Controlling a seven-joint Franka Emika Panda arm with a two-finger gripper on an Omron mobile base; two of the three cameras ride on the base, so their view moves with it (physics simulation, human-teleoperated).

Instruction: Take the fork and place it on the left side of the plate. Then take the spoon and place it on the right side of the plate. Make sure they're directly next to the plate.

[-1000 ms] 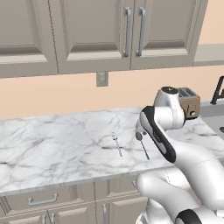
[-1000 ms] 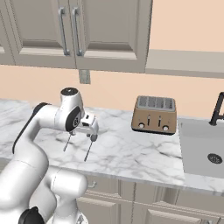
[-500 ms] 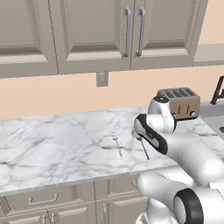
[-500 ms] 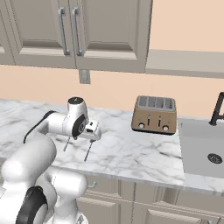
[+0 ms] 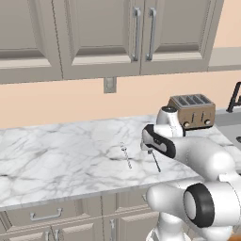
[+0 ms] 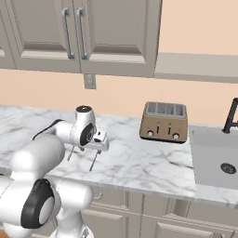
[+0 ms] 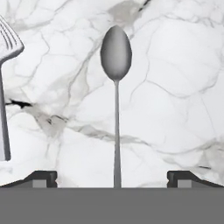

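Spreading wide under everything, the white grey-veined marble worktop [image 5: 56, 150] carries a bronze four-slot toaster [image 6: 163, 122] at the back, and well in front of the toaster lie the two utensils side by side, apart. The hand [image 7: 112, 177] hovers with its tips spread wide, holding nothing, straddling the handle of the slim dark grey oval-bowled spoon [image 7: 116, 87]. That is the likely slip: the task asks for the pale pronged fork [image 7: 5, 83] first, and closing here would take the spoon instead. No yellow plate appears, so where to set either down is unsettled. From the hand camera the spoon's centring between the tips is clear; the left base camera hides its upper part behind the arm.
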